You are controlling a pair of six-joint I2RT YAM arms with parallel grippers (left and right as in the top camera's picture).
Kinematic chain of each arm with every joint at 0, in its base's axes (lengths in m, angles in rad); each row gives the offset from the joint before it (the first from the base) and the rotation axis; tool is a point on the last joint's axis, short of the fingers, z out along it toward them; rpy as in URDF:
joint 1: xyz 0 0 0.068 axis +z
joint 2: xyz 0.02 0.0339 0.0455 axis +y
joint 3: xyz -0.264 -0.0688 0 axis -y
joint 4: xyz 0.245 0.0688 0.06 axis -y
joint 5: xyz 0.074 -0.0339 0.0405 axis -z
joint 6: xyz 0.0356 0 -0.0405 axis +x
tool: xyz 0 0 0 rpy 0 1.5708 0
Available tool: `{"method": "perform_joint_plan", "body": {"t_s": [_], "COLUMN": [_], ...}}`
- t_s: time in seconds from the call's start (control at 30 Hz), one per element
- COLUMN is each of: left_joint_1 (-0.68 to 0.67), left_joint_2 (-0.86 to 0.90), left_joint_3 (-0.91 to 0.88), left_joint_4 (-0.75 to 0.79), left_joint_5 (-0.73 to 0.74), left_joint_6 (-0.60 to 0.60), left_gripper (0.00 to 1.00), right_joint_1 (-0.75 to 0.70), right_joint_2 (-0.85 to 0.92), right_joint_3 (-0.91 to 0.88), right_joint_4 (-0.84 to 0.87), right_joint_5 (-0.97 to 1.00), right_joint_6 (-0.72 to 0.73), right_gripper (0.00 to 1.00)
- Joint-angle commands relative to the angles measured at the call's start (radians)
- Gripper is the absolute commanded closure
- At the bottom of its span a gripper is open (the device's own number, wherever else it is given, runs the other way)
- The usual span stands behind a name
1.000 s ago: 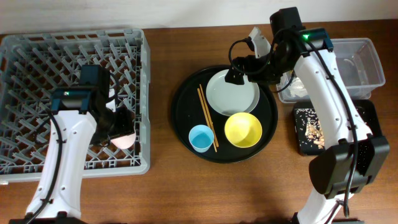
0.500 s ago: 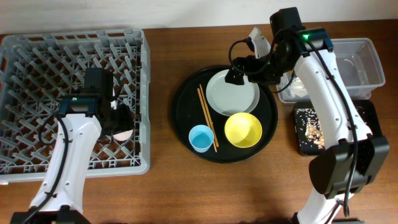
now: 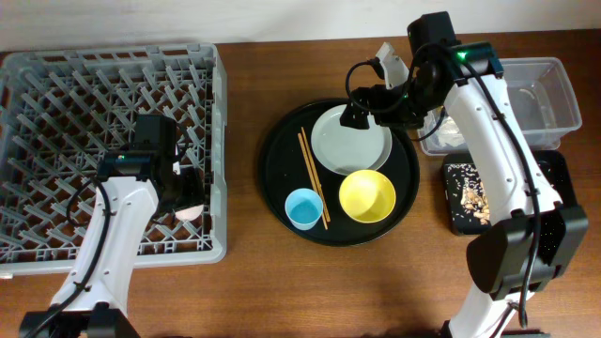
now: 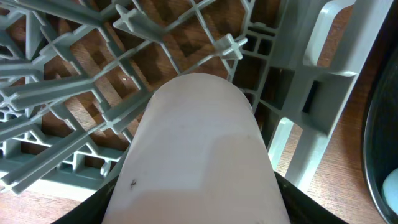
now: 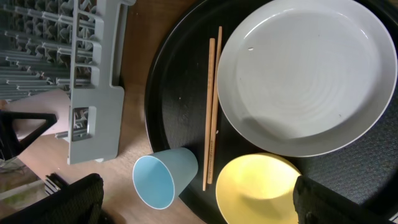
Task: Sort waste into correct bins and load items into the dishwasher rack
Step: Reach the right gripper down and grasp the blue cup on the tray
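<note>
We see a brown wooden table, its grain running from left to right. On it, a little right of the middle, lies a large round black tray, glossy, with a low raised rim. In the right wrist view its curved left rim meets the wood, and its dark floor catches a dull sheen.

Overhead looks straight down, round black tray central, left wrist tight on pink cup in dishwasher rack left of tray, right wrist down onto tray, shared with overhead
</note>
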Motion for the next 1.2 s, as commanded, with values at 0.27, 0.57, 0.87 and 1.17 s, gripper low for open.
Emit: {"method": "perform_joint_plan", "body": {"t_s": [0.27,0.57,0.87,1.17], "left_joint_1": [0.001,0.001,0.000,0.001], "left_joint_2": [0.010,0.010,0.012,0.036], "left_joint_3": [-0.007,0.174,0.516,0.515], "left_joint_4": [0.014,-0.092,-0.223,-0.189], "left_joint_5": [-0.014,-0.014,0.039,0.039], "left_joint_6": [-0.013,0.017,0.017,0.018], "left_gripper": [0.16,0.16,0.08,0.02], "right_joint_1": [0.000,0.002,0.144,0.321], "right_joint_2": [0.011,0.000,-0.008,-0.006], "right_joint_3": [-0.002,-0.002,-0.034,-0.225], "right_joint_4": [-0.016,-0.049,-0.177,-0.044], "right_joint_5": [0.028,0.003,0.063,0.311], "right_joint_6": [-0.003,-0.003,-0.011,0.069], "right_gripper": [0.02,0.02,0.07,0.24]}}
